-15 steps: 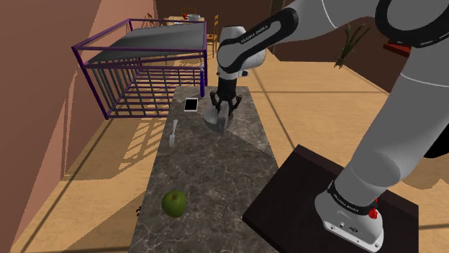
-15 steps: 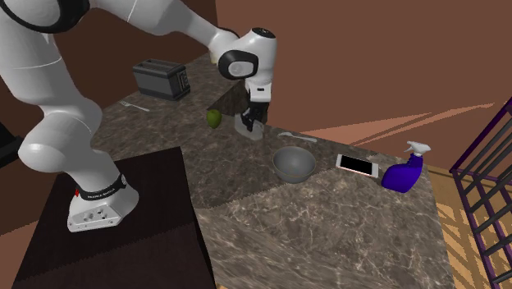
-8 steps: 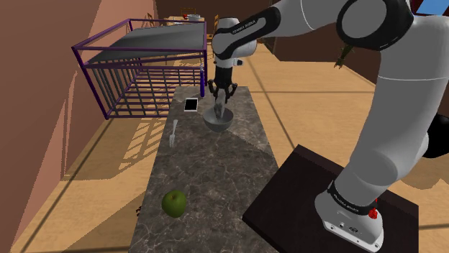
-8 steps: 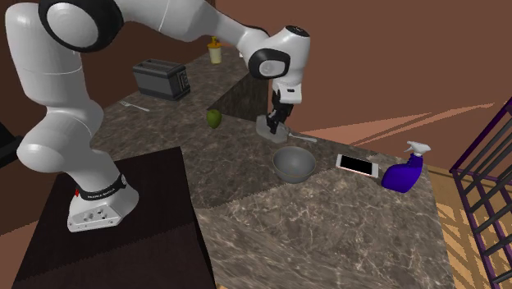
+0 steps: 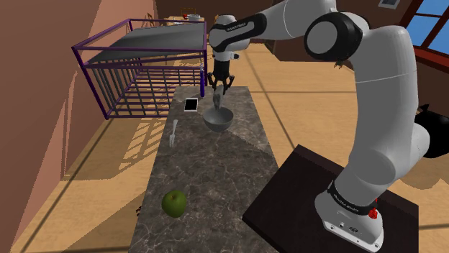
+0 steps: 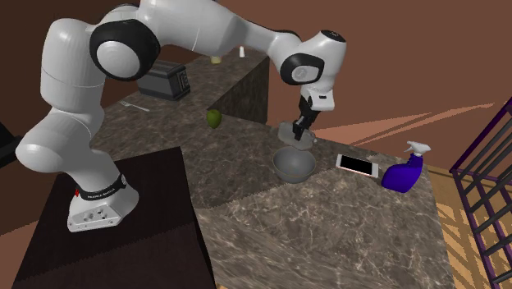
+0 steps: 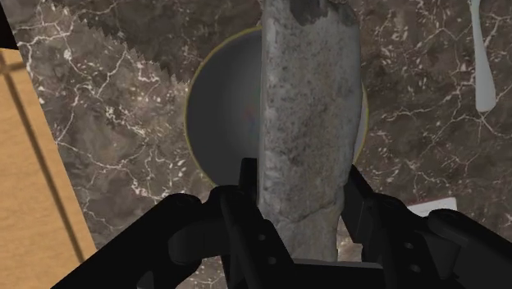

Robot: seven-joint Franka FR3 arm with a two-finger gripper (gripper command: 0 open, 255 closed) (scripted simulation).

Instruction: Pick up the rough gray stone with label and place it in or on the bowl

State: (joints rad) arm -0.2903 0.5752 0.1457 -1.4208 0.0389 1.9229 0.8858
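The robot's white arm is built of glossy, rounded tube-like links, each met by dark grey joint rings, with a broad black disc capping one big joint. Small dark lettering runs along the last white link. The flared white base flange sits under a black collar, carries a small red mark, and has a few small dark holes. The all-black pincer has two blocky, stepped fingers.

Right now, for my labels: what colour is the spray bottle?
The spray bottle is blue-purple with a white head, best in the second exterior view.
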